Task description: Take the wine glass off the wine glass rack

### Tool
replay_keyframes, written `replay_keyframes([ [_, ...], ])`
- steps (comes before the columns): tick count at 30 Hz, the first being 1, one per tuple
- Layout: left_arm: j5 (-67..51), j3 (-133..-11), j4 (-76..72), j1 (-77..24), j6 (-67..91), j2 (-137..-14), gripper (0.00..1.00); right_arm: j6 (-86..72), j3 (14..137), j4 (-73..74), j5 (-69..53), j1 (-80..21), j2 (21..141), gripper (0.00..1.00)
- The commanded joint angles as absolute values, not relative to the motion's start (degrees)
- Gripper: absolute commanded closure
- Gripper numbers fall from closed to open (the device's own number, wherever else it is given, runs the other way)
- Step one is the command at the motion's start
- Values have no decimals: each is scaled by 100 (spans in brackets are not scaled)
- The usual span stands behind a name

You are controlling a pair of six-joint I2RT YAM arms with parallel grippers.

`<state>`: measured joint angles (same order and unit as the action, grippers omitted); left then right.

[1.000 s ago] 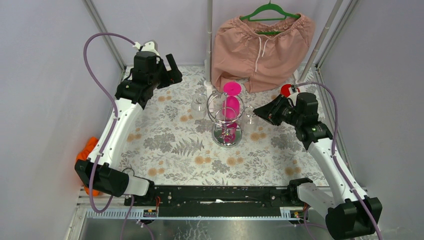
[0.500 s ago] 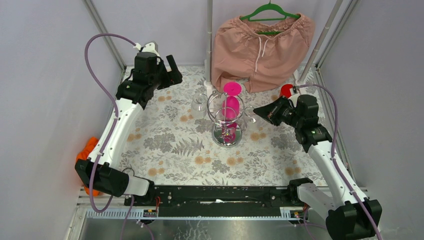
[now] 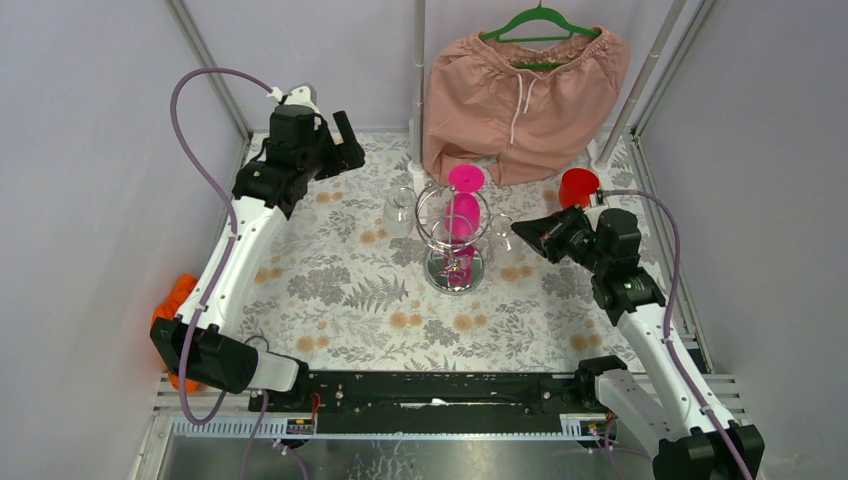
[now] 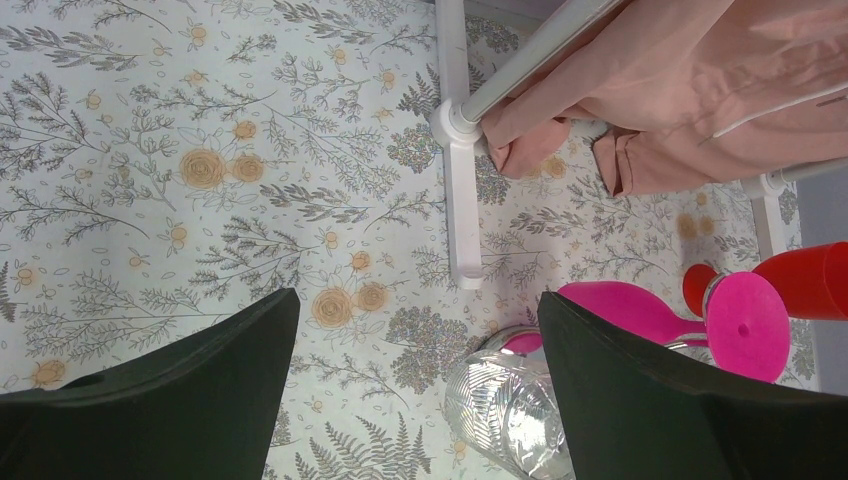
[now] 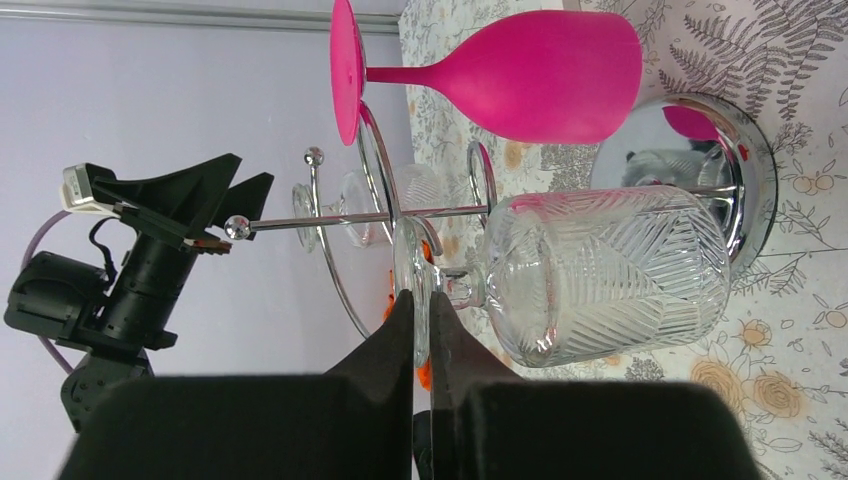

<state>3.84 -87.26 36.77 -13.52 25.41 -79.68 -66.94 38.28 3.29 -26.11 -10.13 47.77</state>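
While pinched fully shut on the thin round foot of the clear cut-pattern wine glass (image 5: 600, 275), reaches up from the bottom edge of the right wrist view as the right gripper (image 5: 415, 305). Shows that glass foot-up just right of the shiny chrome wire wine glass rack (image 3: 452, 268) at the centre of the top view, foot close against a wire loop; cannot tell whether free of it. Counts 1 bright pink wine glass (image 3: 462, 212) and 1 more clear stemmed glass (image 3: 398, 212) hanging at the ring. Finds the left gripper (image 3: 345, 148) at upper left, fingers spread wide, holding nothing, well apart from the rack. Places a red plastic cup (image 3: 578, 187) right of centre.
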Motion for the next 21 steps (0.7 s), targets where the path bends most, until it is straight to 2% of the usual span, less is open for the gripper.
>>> replay_keyframes([
  [1,345,-8656,3427,-1383,2487,-7929,3,-6992,3796,64,-2425,-1044,4575,100],
  [11,342,-8646,3419,-1385,2478,-7900,3,-7119,3858,-220,-2303,-1042,4449,100],
  [21,334,-8668,3425,-1385,2479,-7889,3,-6895,4177,232,-2051,-1046,4416,100],
])
